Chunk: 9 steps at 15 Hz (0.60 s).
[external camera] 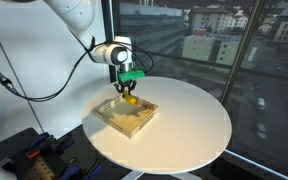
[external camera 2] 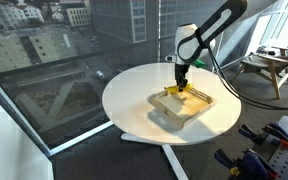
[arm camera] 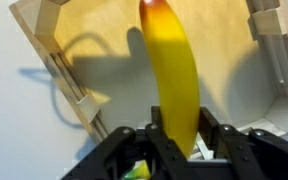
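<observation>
My gripper [arm camera: 179, 135] is shut on a yellow banana [arm camera: 174, 75] and holds it just above a shallow wooden tray [arm camera: 59, 70]. In both exterior views the gripper [external camera: 130, 92] [external camera 2: 183, 84] hangs over the tray's far edge [external camera: 112, 119] [external camera 2: 199, 112], with the banana [external camera: 131, 98] [external camera 2: 183, 89] roughly level above it. The tray's floor under the banana looks bare in the wrist view. The banana casts a shadow on the tray floor.
The tray lies on a round white table [external camera: 189, 125] [external camera 2: 134, 95] beside large windows. A wooden chair [external camera 2: 269, 68] stands behind the table. Dark gear [external camera: 39, 155] [external camera 2: 269, 150] sits on the stand beside the table.
</observation>
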Motion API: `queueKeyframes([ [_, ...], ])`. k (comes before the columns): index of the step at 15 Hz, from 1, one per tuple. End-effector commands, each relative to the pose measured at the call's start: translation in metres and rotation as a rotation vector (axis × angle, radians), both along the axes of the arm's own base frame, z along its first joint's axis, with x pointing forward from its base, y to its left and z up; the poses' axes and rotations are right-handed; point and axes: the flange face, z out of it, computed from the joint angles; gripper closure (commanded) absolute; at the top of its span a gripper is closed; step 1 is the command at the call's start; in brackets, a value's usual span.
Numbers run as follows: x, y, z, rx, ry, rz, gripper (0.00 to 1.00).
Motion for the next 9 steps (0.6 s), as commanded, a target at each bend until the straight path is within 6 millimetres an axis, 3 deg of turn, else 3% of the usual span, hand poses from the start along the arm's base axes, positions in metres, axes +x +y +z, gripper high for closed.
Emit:
queueKeyframes([
  [1, 0.003, 0.002, 0.024, 0.017, 0.002, -0.002, 0.84],
  [9, 0.018, -0.013, 0.038, 0.036, -0.005, -0.072, 0.84],
])
